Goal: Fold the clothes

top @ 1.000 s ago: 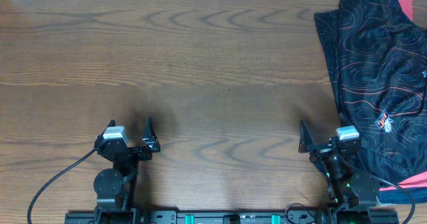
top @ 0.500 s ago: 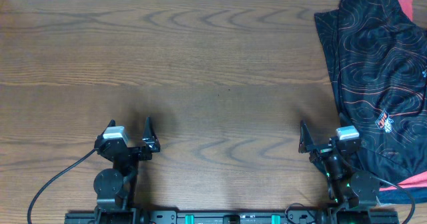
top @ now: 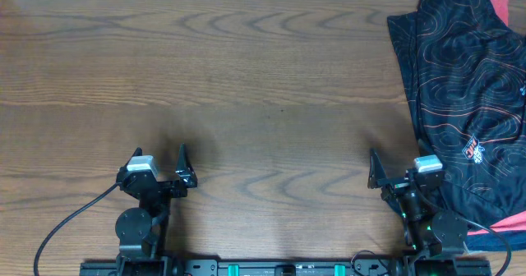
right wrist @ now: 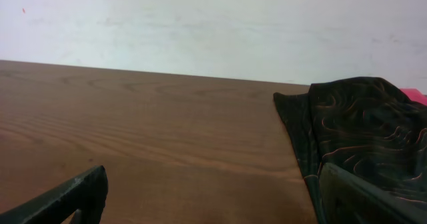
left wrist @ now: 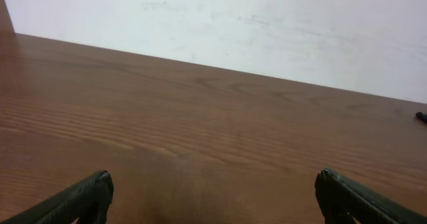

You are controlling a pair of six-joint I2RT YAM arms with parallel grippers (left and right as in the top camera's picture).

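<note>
The black sports shirt [top: 464, 95] with thin orange contour lines lies crumpled along the table's right edge, and shows in the right wrist view [right wrist: 363, 137]. A red T-shirt [top: 503, 9] peeks out under it at the far right corner and near the front right [top: 509, 221]. My left gripper [top: 159, 165] is open and empty at the front left; its fingertips frame bare wood in the left wrist view [left wrist: 213, 197]. My right gripper [top: 400, 173] is open and empty at the front right, its right finger beside the black shirt's edge [right wrist: 213, 197].
The brown wooden table [top: 246, 87] fills the view, with a white wall [left wrist: 267, 24] behind its far edge. A small dark object [left wrist: 421, 117] sits at the far right in the left wrist view.
</note>
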